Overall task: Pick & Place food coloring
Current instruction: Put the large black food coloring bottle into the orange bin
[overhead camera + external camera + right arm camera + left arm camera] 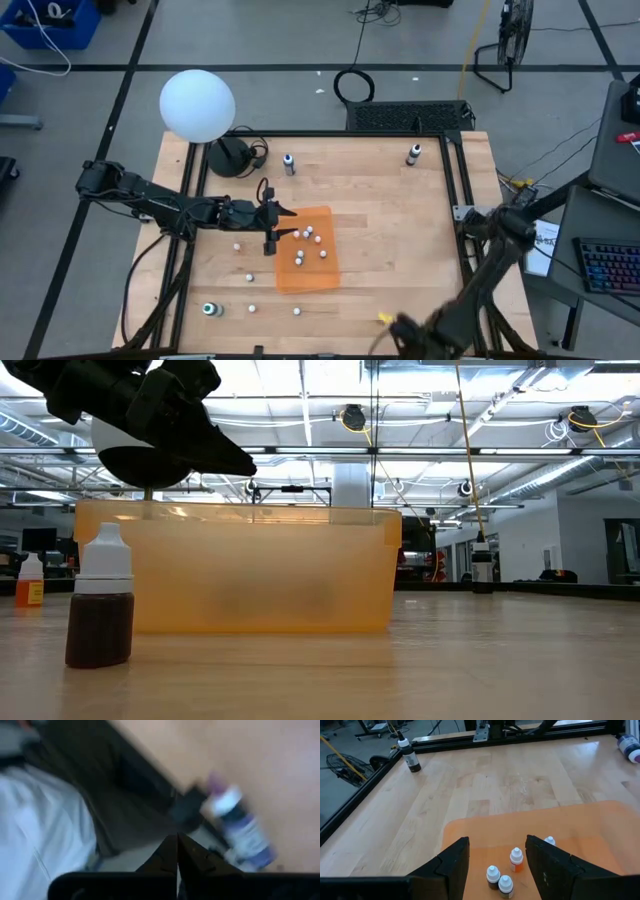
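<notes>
Several tiny food coloring bottles (pixel 516 859) stand in the shallow orange bin (pixel 325 275). More stand loose on the wood near the front edge, among them a brown one (pixel 101 610) and a green-topped one (pixel 210 309). My left gripper (pixel 497 865) hovers open over the bin's left part (pixel 272 228), its fingers either side of the bottles below and touching none. My right gripper (pixel 177 851) is shut and empty, raised near the table's front right (pixel 400 330), with a purple-labelled bottle (pixel 240 827) below it.
A large white globe (pixel 197 105) on a dark stand sits at the far left corner. Two taller dark bottles (pixel 289 164) (pixel 413 154) stand near the far edge. A black frame rail (pixel 455 200) runs along the table's right side. Bare wood lies right of the bin.
</notes>
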